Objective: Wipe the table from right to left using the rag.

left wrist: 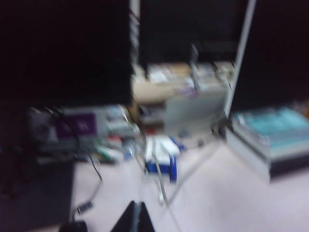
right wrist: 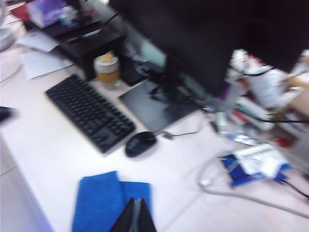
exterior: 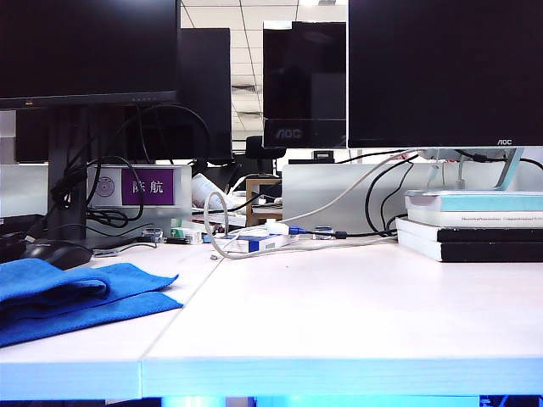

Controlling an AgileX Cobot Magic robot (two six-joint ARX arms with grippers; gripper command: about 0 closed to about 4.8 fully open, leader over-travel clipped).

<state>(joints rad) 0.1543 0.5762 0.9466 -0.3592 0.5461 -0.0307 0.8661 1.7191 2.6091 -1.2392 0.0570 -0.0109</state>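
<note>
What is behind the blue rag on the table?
Behind the rag sit a black mouse and a black keyboard on the white table. Whatever lies under the rag is covered.

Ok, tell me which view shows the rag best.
The right wrist view: it looks down on the blue rag, folded flat on the table near the mouse. The exterior view shows it side-on, cut off by the frame. The left wrist view misses it.

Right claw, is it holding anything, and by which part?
Nothing. The right claw is shut and empty above the rag, which lies loose on the table.
</note>
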